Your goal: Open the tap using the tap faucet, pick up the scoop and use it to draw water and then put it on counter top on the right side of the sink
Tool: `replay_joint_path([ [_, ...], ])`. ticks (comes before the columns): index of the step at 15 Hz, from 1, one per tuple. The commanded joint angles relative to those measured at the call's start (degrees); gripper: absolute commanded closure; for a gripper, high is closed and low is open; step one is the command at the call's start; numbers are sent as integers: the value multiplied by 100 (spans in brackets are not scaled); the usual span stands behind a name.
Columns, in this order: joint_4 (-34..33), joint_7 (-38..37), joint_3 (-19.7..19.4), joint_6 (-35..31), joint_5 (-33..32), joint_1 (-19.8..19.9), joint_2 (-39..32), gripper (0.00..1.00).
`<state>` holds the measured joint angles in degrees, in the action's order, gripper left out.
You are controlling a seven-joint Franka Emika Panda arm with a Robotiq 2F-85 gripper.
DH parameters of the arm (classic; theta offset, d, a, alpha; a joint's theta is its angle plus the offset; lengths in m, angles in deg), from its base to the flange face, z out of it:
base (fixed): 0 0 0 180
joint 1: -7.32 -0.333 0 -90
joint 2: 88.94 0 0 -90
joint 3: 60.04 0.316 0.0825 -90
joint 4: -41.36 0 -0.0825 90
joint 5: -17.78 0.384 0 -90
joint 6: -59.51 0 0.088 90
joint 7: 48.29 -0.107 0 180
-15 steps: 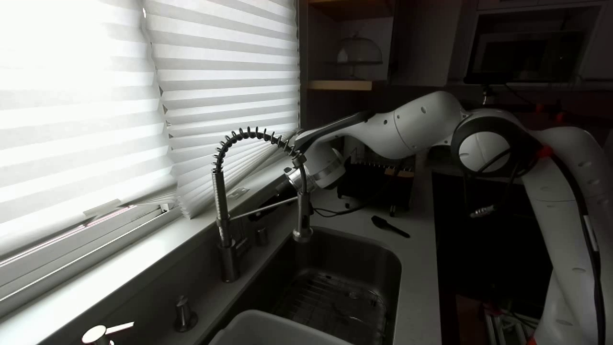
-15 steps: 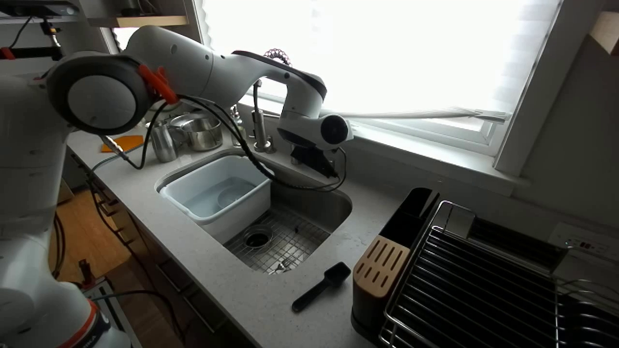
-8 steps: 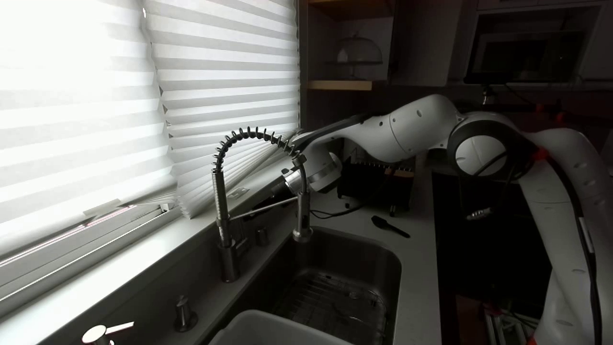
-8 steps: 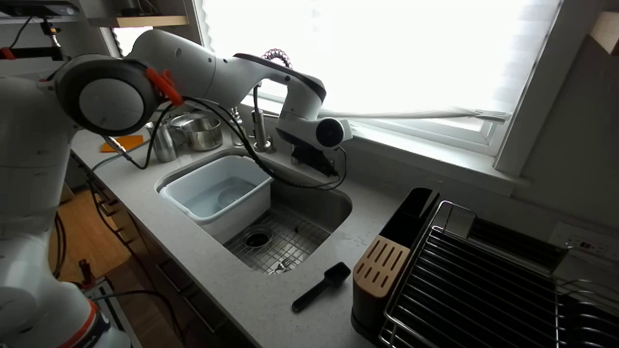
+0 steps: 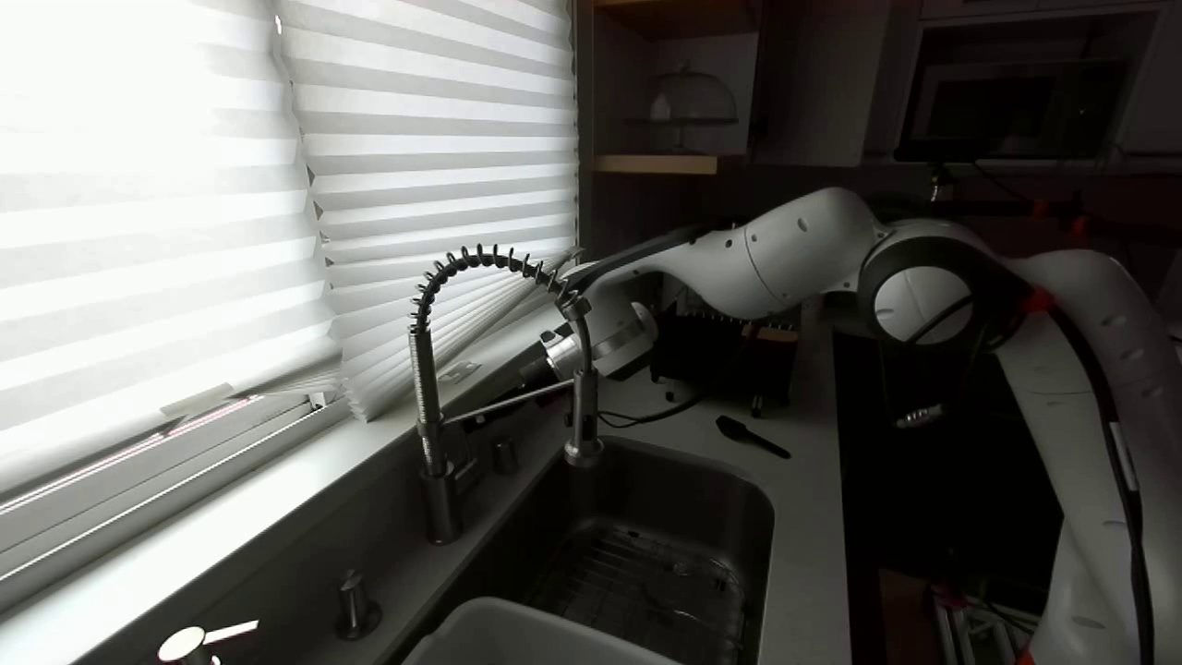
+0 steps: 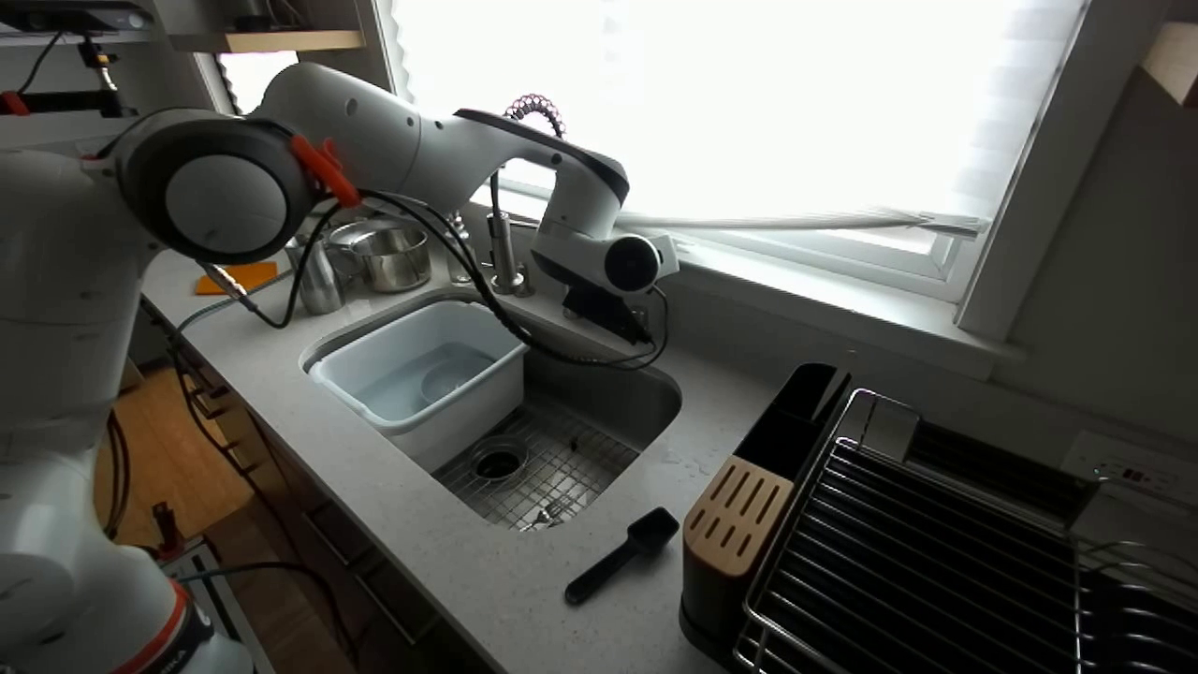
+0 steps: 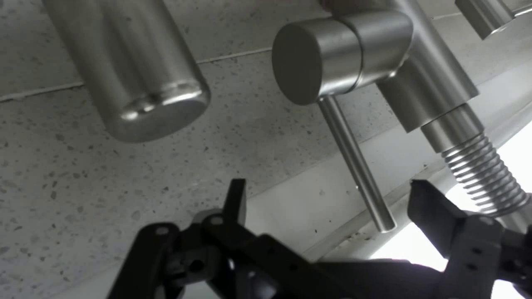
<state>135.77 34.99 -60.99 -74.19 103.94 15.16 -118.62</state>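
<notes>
The tap [image 5: 441, 508], a chrome faucet with a coiled spring neck, stands behind the sink [image 5: 711, 485]. In the wrist view the tap body [image 7: 428, 70] is close, with its thin lever [image 7: 357, 166] pointing down into the space between my fingers. My gripper [image 7: 326, 185] is open, with the lever nearer the right finger and apart from both. In an exterior view the fingers show dimly behind the tap. The black scoop [image 6: 622, 554] lies on the counter top [image 6: 505, 585]; it also shows in an exterior view [image 5: 753, 438]. No water stream is visible.
A white tub [image 6: 477, 412] sits in the sink's left part. A black knife holder with wooden top [image 6: 737, 515] and a dish rack [image 6: 917, 562] stand right of the scoop. A metal cylinder [image 7: 137, 70] is near the gripper. Metal pots [image 6: 393, 257] stand behind.
The arm has shifted slightly, carrying the gripper a little toward the tap, leftward in one exterior view. The scoop and tap have not moved.
</notes>
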Motion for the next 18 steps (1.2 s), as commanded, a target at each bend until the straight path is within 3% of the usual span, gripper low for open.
replay_joint_path([
  [1, -94, 195, -24, -89, 197, -56, -127, 29],
  [2, -94, 204, -24, -93, 204, -61, -127, 39],
  [3, -94, 218, -24, -98, 215, -63, -129, 11],
  [6, -100, 231, -26, -92, 240, -61, -130, 2],
  [7, -101, 237, -27, -84, 243, -58, -131, 38],
  [8, -103, 245, -29, -80, 247, -58, -132, 33],
  [9, -105, 257, -30, -85, 259, -59, -131, 4],
  [11, -110, 274, -34, -84, 282, -58, -133, 10],
  [12, -112, 293, -37, -82, 301, -55, -134, 35],
  [14, -118, 319, -43, -82, 321, -57, -137, 37],
  [16, -115, 319, -45, -70, 317, -62, -138, 52],
  [18, -115, 312, -46, -69, 299, -80, -140, 16],
])
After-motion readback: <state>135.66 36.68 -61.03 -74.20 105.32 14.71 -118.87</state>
